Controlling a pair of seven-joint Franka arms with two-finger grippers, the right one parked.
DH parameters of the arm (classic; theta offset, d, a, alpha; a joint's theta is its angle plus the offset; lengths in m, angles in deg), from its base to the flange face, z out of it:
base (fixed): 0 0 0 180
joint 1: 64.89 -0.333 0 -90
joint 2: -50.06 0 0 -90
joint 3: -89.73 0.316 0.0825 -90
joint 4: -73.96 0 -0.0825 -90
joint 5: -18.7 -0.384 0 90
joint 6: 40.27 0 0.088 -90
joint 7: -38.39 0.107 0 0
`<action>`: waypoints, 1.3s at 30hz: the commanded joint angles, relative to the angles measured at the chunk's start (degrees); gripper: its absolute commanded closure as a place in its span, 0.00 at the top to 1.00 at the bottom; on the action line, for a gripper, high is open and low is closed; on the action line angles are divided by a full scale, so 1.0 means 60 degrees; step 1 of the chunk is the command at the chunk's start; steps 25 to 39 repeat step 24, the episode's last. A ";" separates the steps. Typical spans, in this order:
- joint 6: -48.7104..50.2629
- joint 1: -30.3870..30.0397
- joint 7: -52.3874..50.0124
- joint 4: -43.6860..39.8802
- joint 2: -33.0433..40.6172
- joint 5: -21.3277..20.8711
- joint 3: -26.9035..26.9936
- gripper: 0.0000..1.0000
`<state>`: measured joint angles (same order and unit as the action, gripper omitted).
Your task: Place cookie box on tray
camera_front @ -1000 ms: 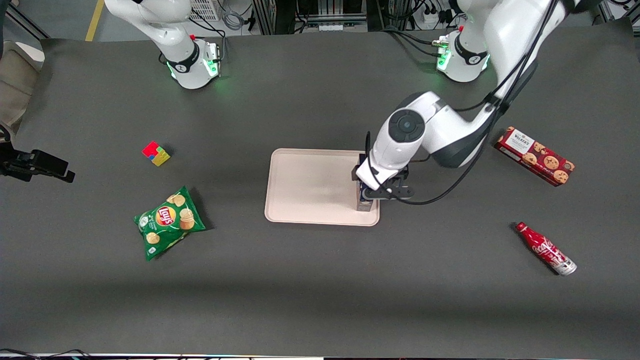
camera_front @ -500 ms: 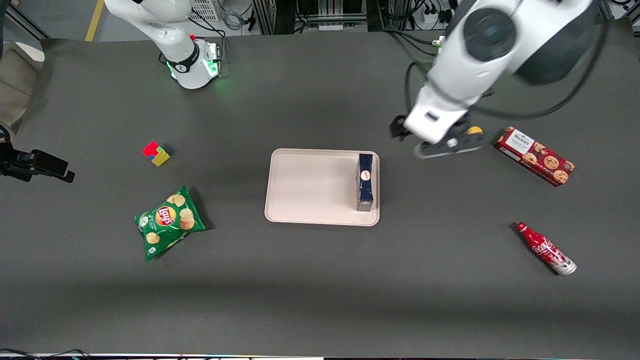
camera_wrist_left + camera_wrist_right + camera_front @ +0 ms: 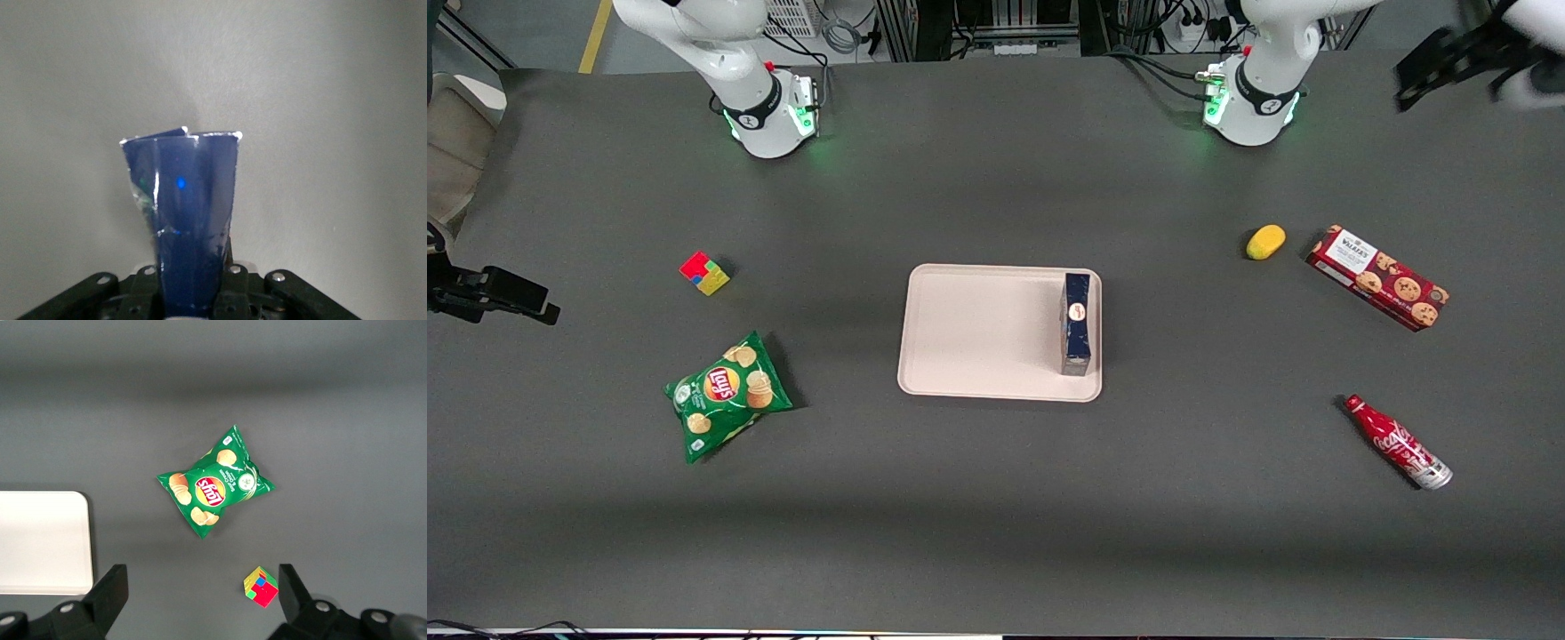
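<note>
The dark navy cookie box (image 3: 1077, 324) stands on the pale pink-beige tray (image 3: 978, 333), along the tray's edge toward the working arm's end. My left gripper (image 3: 1440, 67) is raised high near the working arm's base, far from the box. It looks open and holds nothing in the front view. The left wrist view does not match this: there a dark blue package (image 3: 183, 200) stands between the jaws against a pale surface. A corner of the tray also shows in the right wrist view (image 3: 40, 540).
Toward the working arm's end lie a small yellow fruit (image 3: 1265, 241), a red chocolate-chip cookie box (image 3: 1376, 276) and a red cola bottle (image 3: 1398, 442). Toward the parked arm's end lie a green chips bag (image 3: 727, 395) and a coloured cube (image 3: 704, 272).
One second ago my gripper was down at the cookie box on the tray. It has let go and swung up and away toward the working arm's base. The box stays on the tray.
</note>
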<state>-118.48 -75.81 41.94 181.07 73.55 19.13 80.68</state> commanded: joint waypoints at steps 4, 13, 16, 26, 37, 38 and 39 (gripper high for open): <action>-0.0631 0.0515 0.0140 0.0650 0.0246 -0.0013 0.0380 1.00; -0.0572 0.0486 0.0082 0.0035 -0.0399 0.0119 0.0380 1.00; -0.0572 0.0501 0.0038 0.0034 -0.0399 0.0119 0.0351 1.00; -0.0558 0.0515 0.0008 0.0034 -0.0385 0.0119 0.0365 1.00; -0.0558 0.0515 0.0008 0.0034 -0.0385 0.0119 0.0365 1.00; -0.0558 0.0515 0.0008 0.0034 -0.0385 0.0119 0.0365 1.00; -0.0558 0.0515 0.0008 0.0034 -0.0385 0.0119 0.0365 1.00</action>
